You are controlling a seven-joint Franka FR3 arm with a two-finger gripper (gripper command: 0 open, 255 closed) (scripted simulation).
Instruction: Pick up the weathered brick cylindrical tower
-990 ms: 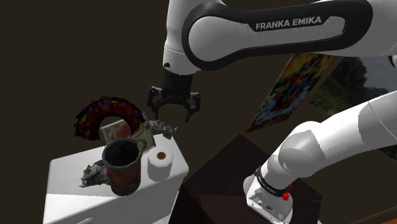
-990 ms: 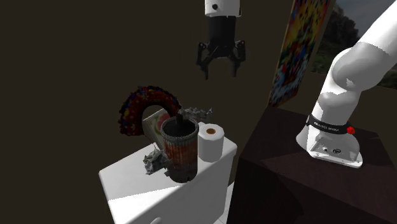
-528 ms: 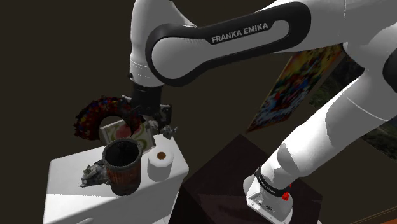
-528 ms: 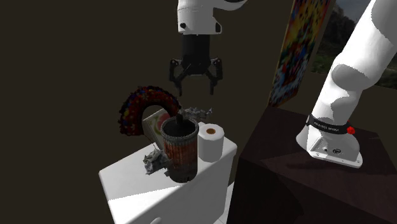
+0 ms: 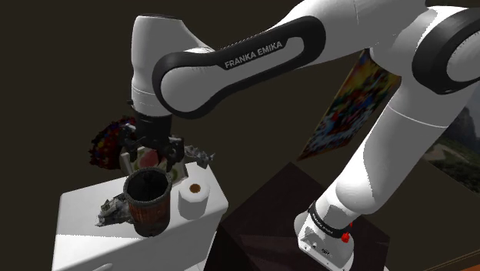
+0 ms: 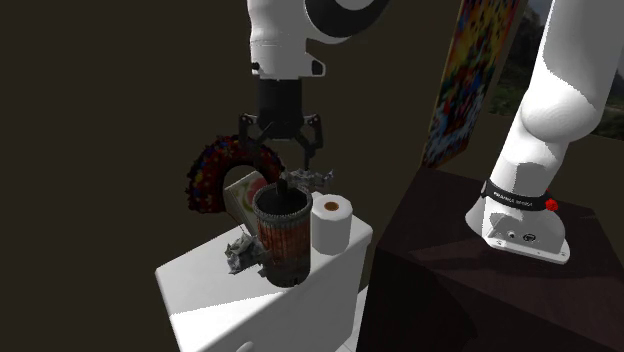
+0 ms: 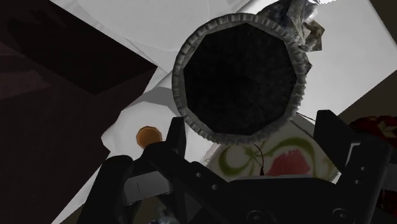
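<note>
While the brick tower (image 5: 148,202) stands untouched on the table (image 5: 85,231), the gripper (image 6: 280,158) hovers just above it. Its fingers (image 7: 340,137) gape wide and empty, so the grasp and the lift remain.

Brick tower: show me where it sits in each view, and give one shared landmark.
Shoulder view: the tower stands at lower left, on the white cabinet.
Second exterior view: the tower is low, left of centre.
Wrist view: the tower is just beyond the open gripper, dark mouth facing the camera.
Landmark: the white roll beside it.
</note>
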